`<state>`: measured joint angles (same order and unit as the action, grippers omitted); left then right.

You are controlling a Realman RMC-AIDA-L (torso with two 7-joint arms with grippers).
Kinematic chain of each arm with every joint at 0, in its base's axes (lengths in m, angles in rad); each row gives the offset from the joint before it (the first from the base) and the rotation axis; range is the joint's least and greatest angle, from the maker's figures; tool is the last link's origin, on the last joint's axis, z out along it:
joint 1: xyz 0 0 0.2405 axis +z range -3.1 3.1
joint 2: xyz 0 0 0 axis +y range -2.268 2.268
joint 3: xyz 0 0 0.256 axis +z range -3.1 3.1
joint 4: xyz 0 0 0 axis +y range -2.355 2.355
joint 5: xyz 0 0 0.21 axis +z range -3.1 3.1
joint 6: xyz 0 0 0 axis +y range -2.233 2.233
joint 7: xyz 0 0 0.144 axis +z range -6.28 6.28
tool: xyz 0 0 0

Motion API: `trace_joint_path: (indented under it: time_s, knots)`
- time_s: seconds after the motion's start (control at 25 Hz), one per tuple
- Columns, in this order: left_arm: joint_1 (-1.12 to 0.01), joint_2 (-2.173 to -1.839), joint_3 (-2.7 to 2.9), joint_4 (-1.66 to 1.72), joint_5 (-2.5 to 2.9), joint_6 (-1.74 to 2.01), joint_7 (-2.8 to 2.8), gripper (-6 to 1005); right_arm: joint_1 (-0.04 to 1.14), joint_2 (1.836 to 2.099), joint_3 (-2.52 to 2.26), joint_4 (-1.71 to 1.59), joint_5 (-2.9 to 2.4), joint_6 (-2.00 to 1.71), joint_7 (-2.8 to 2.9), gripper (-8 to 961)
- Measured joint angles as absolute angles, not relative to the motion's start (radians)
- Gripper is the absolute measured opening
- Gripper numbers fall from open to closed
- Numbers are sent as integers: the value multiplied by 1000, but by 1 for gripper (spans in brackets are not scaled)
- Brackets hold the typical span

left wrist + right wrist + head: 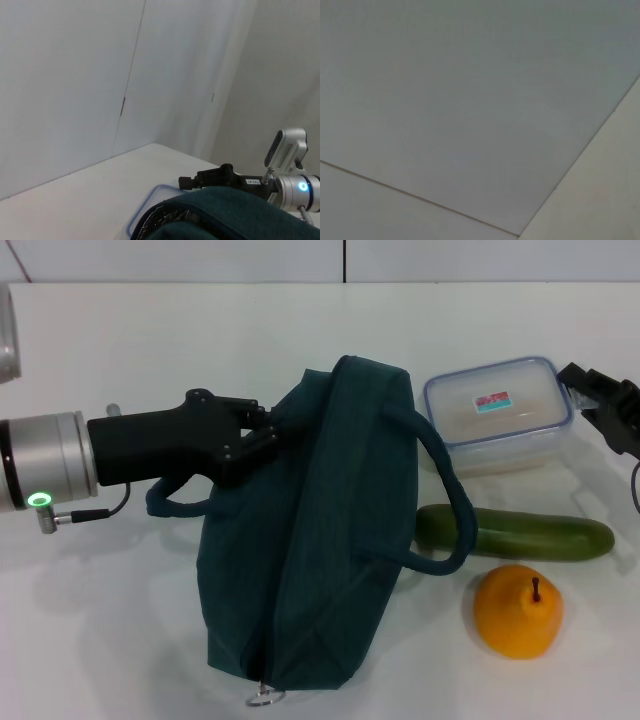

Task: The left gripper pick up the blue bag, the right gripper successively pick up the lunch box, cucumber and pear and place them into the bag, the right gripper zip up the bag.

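Left claw (262,435) is clenching the blue bag (320,530)'s rim; soft fabric is sagging, so gripping the rim suits.

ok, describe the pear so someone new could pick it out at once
Start from the blue bag lying mid-table, with the left gripper at its side. On its other side sit three items: the lunch box farthest back, the cucumber in front of it, then the pear nearest the robot. It is the only round, orange-yellow one, with a short stem.
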<state>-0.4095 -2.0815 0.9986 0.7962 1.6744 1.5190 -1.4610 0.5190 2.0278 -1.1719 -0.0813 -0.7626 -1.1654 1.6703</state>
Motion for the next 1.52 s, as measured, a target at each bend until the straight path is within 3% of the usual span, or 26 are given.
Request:
trace_joint_path:
  time_s: [0.28,0.48,1.2,1.52]
  knots:
    - [-410,-2082,998,796,1674,1519,-1460,130,518,2028,-1174,-81,-761,-1172,1631,181]
    - [-408,-2083,996,794,1657,1518,-1460,130,518,2028,-1171,-81,-761,-1173,1560,124]
    - [-378,-2083,887,796,1564,1592,-1465,131,459,2010,-1177,-208,-773,-1315,1290,98]
    - [-388,-2084,901,826,1565,1726,-1472,130,459,1974,-1179,-267,-797,-1447,1313,98]
